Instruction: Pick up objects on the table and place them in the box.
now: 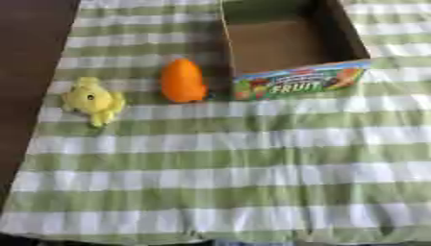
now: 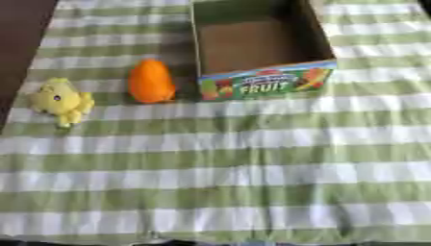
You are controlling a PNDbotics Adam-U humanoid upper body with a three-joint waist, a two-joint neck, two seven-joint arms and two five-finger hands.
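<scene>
open brown cardboard box (image 1: 290, 45) with a fruit-printed front sits far; smooth orange fruit-shaped object (image 1: 183, 80) just left, yellow plush toy (image 1: 93, 101) farther left; no hands visible, finger state cannot be told.

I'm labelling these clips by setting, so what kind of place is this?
Probably a staged tabletop for pick-and-place practice, not a real kitchen: a green-and-white striped cloth over a dark table, an empty cardboard fruit box, and two toys beside it, an orange one and a yellow plush.

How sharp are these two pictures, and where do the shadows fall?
Left eye view: soft all over, though FRUIT on the box stays readable; the orange object has blurred edges. Right eye view: equally soft; the yellow toy lacks detail, and shadow darkens the box's far inside wall. No glare in either.
</scene>
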